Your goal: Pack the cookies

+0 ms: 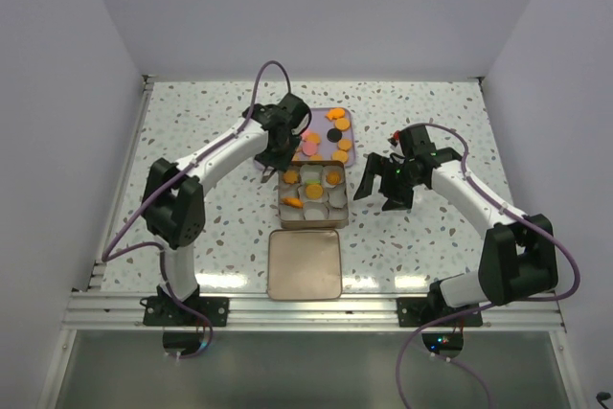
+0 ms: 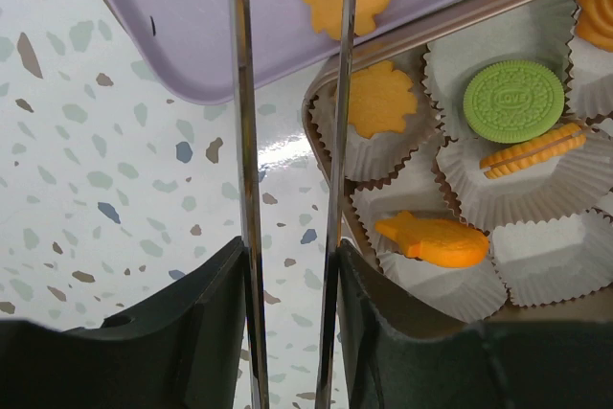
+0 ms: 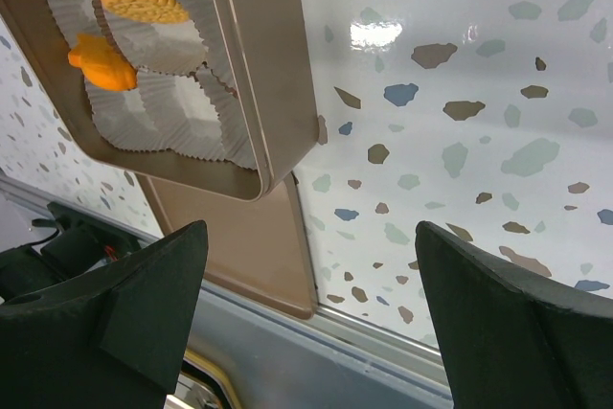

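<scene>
Orange, pink and one black cookie (image 1: 335, 125) lie on a purple tray (image 1: 351, 141). Below it is the square metal tin (image 1: 343, 210) with white paper cups. In the left wrist view its cups hold an orange flower cookie (image 2: 381, 98), a green cookie (image 2: 513, 100), an orange sandwich cookie (image 2: 533, 150) and an orange fish-shaped one (image 2: 433, 239). My left gripper (image 1: 271, 162) (image 2: 287, 256) is shut on metal tongs (image 2: 244, 141) by the tin's far-left corner. Their tips point to the front, over the table left of the tin. My right gripper (image 1: 381, 193) (image 3: 306, 237) is open and empty, right of the tin.
The tin's flat lid (image 1: 305, 263) (image 3: 239, 227) lies just in front of the tin, near the table's front rail. The right wrist view shows the tin's near corner (image 3: 278, 74) and speckled table to its right. White walls enclose the table.
</scene>
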`<state>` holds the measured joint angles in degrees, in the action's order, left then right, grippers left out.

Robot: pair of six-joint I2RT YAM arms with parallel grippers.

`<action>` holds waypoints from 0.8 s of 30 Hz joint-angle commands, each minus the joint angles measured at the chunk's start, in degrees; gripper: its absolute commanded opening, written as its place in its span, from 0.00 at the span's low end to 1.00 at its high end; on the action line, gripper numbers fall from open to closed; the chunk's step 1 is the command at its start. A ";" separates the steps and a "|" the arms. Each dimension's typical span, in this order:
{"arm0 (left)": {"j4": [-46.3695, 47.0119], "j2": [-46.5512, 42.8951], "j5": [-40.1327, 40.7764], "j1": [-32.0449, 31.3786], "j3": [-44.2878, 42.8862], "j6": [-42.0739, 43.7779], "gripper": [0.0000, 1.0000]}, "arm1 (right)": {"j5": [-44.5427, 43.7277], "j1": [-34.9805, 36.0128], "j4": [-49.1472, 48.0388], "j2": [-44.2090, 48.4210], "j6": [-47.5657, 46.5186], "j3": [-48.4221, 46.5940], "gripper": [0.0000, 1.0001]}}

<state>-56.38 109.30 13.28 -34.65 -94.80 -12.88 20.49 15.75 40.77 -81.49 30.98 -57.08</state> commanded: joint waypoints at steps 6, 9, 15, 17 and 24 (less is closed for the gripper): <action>-2.07 -0.05 1.93 1.43 -3.02 -1.27 0.37 | -0.10 0.07 0.89 1.07 -1.01 -1.28 0.93; -1.72 -0.05 0.79 1.43 -2.58 -1.09 0.28 | -0.19 0.07 0.89 1.16 -0.92 -1.28 0.93; -1.01 -1.80 0.96 1.87 -3.02 -1.18 0.25 | -0.36 0.07 1.24 1.69 -0.84 -1.37 0.93; -0.84 -2.94 0.44 2.57 -4.24 -1.35 0.25 | -0.36 0.16 1.24 1.86 -0.75 -1.28 0.93; -1.10 -5.14 -0.10 3.10 -8.73 -1.79 0.25 | 0.34 0.07 0.62 1.86 0.13 -0.58 0.93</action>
<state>-57.89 108.73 13.28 -31.99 -99.57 -13.41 20.47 15.75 41.15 -81.45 31.03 -57.08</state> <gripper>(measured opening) 0.392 0.928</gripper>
